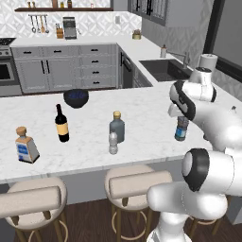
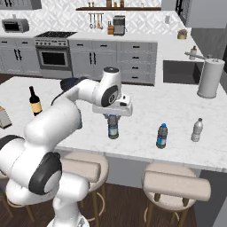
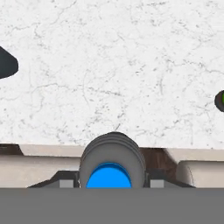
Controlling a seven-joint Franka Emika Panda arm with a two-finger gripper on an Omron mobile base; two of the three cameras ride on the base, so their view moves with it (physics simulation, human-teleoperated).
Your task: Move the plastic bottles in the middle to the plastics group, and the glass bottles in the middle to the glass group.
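Gripper points straight down over the marble counter, its fingers clamped on the neck of the dark bottle, a small water bottle with a blue label. In the left base view that bottle hangs upright under the hand near the counter's right part; whether its base touches the marble cannot be told. The hand view looks down onto its blue cap, with a finger tip pressed to each side of the ribbed shoulder.

Middle of the counter holds the squat grey-blue bottle with a tan stopper, and the pale bottle stands just in front of it, nearly touching, close to the front edge. Both are upright.

To the left stand the wine bottle with a yellow label and, further left near the edge, the square bottle with a cork and blue label. Behind them a dark bowl sits on the far side of the counter.

In the right base view two more small bottles stand to the right of the held one: a blue-capped bottle near the front edge and a clear bottle beyond it. A paper towel roll stands by the sink. Stools line the front of the counter
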